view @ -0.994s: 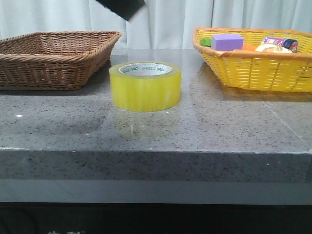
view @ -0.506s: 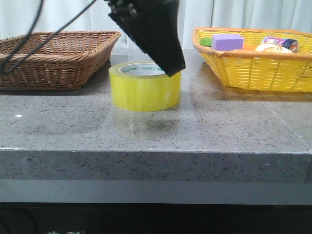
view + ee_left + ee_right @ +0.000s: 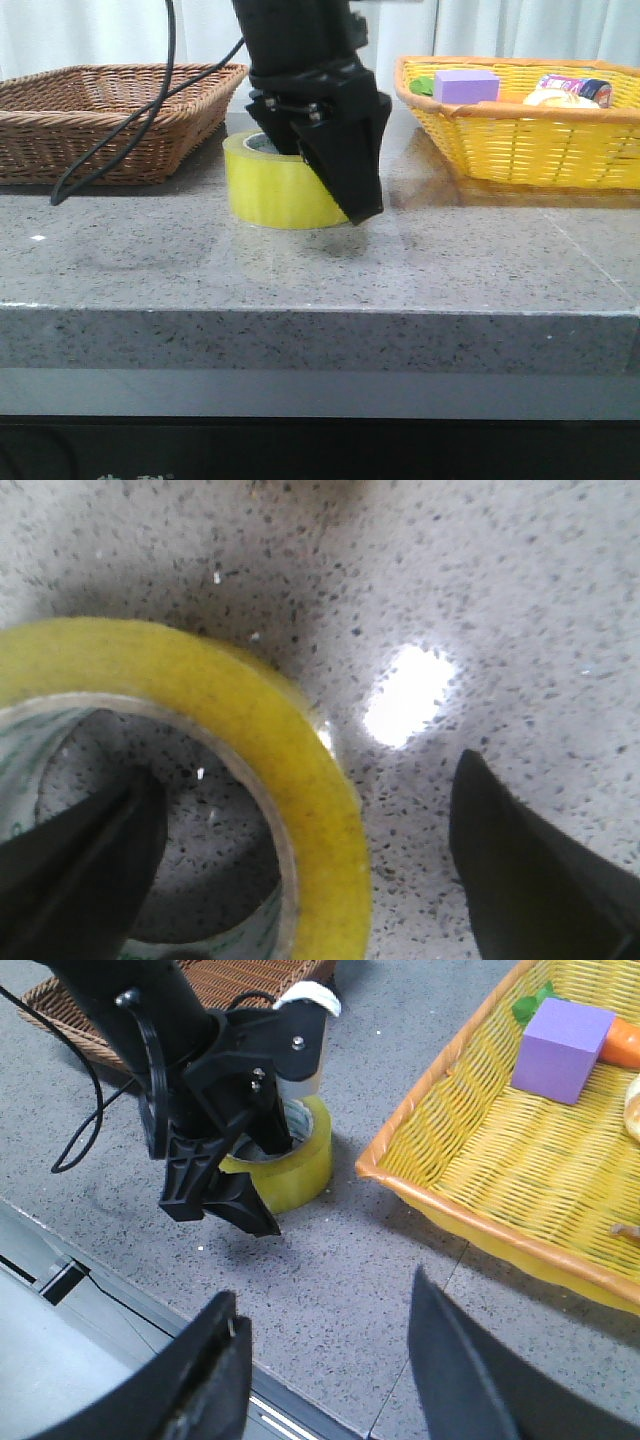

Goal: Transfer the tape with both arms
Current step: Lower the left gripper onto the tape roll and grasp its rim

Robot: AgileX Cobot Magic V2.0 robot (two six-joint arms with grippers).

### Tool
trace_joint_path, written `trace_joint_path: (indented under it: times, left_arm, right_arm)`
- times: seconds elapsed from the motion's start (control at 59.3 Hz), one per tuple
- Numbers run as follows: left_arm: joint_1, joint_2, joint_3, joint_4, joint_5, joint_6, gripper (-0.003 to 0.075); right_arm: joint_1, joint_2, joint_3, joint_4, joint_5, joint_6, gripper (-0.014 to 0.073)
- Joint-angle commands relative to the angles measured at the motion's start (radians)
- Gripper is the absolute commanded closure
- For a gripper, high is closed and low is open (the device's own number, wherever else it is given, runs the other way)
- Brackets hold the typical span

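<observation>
The tape (image 3: 270, 185), a wide yellow-green roll with a pale core, stands flat on the grey stone table. My left gripper (image 3: 322, 185) is down over its right side and open. In the left wrist view one finger (image 3: 75, 870) is inside the core and the other finger (image 3: 530, 880) is outside, with the tape wall (image 3: 250, 710) between them and gaps on both sides. The right wrist view shows the tape (image 3: 305, 1155) and the left arm on it from afar. My right gripper (image 3: 330, 1380) is open and empty above the table's front edge, out of the front view.
A brown wicker basket (image 3: 110, 110) stands at the back left. A yellow basket (image 3: 520, 140) at the back right holds a purple block (image 3: 466, 86) and other items. The left arm's black cable (image 3: 130, 130) hangs over the brown basket's corner.
The left arm has come down from the top of the front view onto the tape, its open fingers now straddling the roll's right wall. The tape has not moved.
</observation>
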Motion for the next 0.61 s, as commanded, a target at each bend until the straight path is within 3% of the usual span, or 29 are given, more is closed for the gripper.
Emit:
trace_joint_path:
  times: [0.0, 0.202, 0.303, 0.59]
  left_arm:
    - [-0.003, -0.041, -0.032, -0.006, 0.002, -0.013, 0.0184]
    - [-0.003, -0.035, -0.033, -0.006, 0.039, -0.013, 0.0468]
    - [-0.003, -0.035, -0.044, -0.006, 0.060, -0.033, 0.0570]
    - [-0.003, -0.044, -0.149, -0.006, 0.130, -0.144, 0.0584]
  right_arm:
    - [-0.007, -0.003, -0.024, 0.005, -0.066, -0.005, 0.0200]
    - [-0.007, -0.003, -0.024, 0.005, -0.066, -0.005, 0.0200]
    - [-0.007, -0.003, -0.024, 0.005, -0.066, -0.005, 0.0200]
    - [-0.007, -0.003, -0.024, 0.005, -0.067, -0.005, 0.0200]
